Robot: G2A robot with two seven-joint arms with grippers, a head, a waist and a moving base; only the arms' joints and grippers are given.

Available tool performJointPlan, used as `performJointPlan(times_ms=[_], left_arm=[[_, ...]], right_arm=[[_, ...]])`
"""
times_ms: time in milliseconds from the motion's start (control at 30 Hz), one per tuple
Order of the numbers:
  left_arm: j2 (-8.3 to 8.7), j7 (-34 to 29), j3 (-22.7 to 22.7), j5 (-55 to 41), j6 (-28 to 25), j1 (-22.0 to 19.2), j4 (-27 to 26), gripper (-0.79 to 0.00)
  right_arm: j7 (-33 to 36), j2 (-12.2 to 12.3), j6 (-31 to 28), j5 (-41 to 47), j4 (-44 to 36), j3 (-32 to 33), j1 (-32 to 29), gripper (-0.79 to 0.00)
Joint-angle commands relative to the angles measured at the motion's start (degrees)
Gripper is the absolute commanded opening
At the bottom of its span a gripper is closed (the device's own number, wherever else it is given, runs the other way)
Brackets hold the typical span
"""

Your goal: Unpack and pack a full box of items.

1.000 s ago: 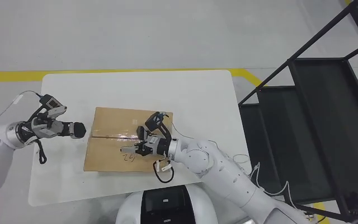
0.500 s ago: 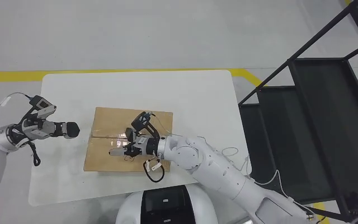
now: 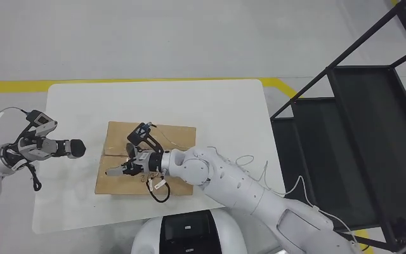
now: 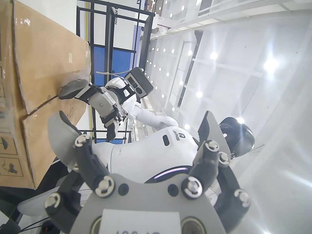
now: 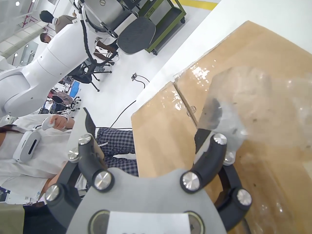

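A closed cardboard box (image 3: pixel 174 136) lies on the white table (image 3: pixel 190 101), its two top flaps meeting at a taped seam (image 5: pixel 185 103). My right gripper (image 3: pixel 116 170) is open over the box's left end. One fingertip (image 4: pixel 70 91) rests on the seam, and crumpled clear tape (image 5: pixel 248 93) is bunched over it. In its own wrist view the right gripper (image 5: pixel 148 120) has its jaws wide apart. My left gripper (image 3: pixel 75 148) hangs off the box's left side, apart from it. It is open (image 4: pixel 136 132) and empty, facing the box (image 4: pixel 43 69).
Bare white tabletop runs along the far side and to the right of the box. A black metal staircase (image 3: pixel 342 127) stands past the table's right edge. A green cart (image 5: pixel 156 13) stands on the floor beyond the table.
My right gripper has slid left along the seam from the box's middle to its left end. My left gripper has drawn back leftward, away from the box.
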Motion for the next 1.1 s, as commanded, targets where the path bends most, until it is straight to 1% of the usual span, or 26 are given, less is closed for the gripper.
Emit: performJointPlan(times_ms=[0, 400, 500, 600, 700, 833, 900, 967, 1067], left_arm=[[-0.02, 0.04, -0.52, 0.07, 0.06, 0.40, -0.05, 0.000], [-0.26, 0.06, -2.98, 0.72, 0.77, 1.83, -0.28, 0.000], [-0.39, 0.10, -3.34, 0.87, 0.90, 2.02, -0.39, 0.000], [-0.52, 0.08, -3.67, 0.84, 1.28, 1.98, -0.29, 0.000], [-0.70, -0.53, -3.74, 0.70, 1.83, 1.71, -0.33, 0.000], [-1.15, -0.33, -2.68, 1.44, 2.30, 1.30, -1.00, 0.000], [-1.42, 1.89, -2.12, 2.69, 1.76, 0.78, -0.46, 0.000], [-1.76, 5.52, -1.08, 5.06, 1.15, 0.11, 0.41, 0.000], [-2.23, 6.60, 0.34, 6.78, 1.28, -1.24, 1.99, 0.000]], right_arm=[[0.01, -0.80, 0.19, 0.47, 1.40, -0.79, 1.18, 0.000], [-0.97, -5.92, 0.20, 2.90, 9.58, -4.83, 6.59, 0.000], [-1.75, -6.81, -0.56, 3.29, 10.87, -5.01, 7.19, 0.000], [-3.11, -7.15, -2.58, 3.58, 11.21, -4.30, 7.14, 0.000], [-4.55, -6.56, -4.73, 3.26, 9.91, -2.34, 5.94, 0.000], [-4.19, -4.70, -4.54, 1.49, 5.77, 1.55, 2.84, 0.000], [-3.09, -3.45, -4.08, 0.14, 2.86, 3.97, 0.71, 0.000], [-1.48, -2.06, -3.94, -0.94, -0.86, 6.79, -1.94, 0.000], [1.05, 0.12, -4.18, -2.48, -7.48, 11.60, -6.74, 0.000]])
